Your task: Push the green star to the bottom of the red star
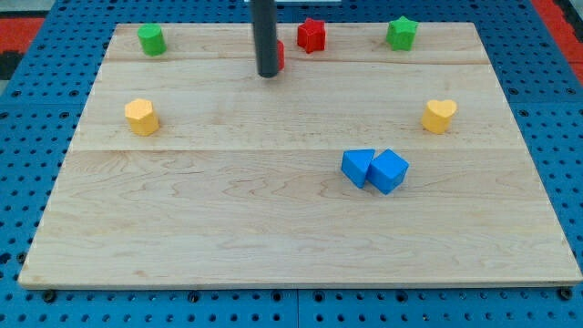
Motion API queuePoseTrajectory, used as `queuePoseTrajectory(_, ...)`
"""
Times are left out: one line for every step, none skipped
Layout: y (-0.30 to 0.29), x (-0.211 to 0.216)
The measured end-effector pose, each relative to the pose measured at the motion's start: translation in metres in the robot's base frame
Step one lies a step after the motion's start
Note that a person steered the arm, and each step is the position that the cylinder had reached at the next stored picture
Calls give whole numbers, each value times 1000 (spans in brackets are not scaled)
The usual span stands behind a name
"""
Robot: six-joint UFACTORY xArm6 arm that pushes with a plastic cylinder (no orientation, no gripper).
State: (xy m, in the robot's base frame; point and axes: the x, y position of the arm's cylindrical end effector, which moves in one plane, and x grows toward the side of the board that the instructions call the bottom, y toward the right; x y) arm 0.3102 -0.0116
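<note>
While my tip (269, 74) hides a red block (280, 55), no jaws show; green star (402, 34) sits well right of red star (312, 35).

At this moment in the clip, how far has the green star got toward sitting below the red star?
Nothing looks done: the green star-shaped block sits at the view's top right, level with the red star-shaped block, apart to its right. In hand: my tip rests left of the red star, in front of a small red block it mostly hides, far from the green star. The whole push remains.
</note>
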Motion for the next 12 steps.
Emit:
queuePoseTrajectory(126,18)
queuePoseTrajectory(267,-10)
queuePoseTrajectory(300,-81)
queuePoseTrajectory(282,-119)
queuePoseTrajectory(236,-119)
queuePoseTrajectory(161,-111)
queuePoseTrajectory(105,-85)
queuePoseTrajectory(124,-74)
queuePoseTrajectory(148,-88)
queuePoseTrajectory(204,-76)
queuePoseTrajectory(178,-53)
queuePoseTrajectory(153,-53)
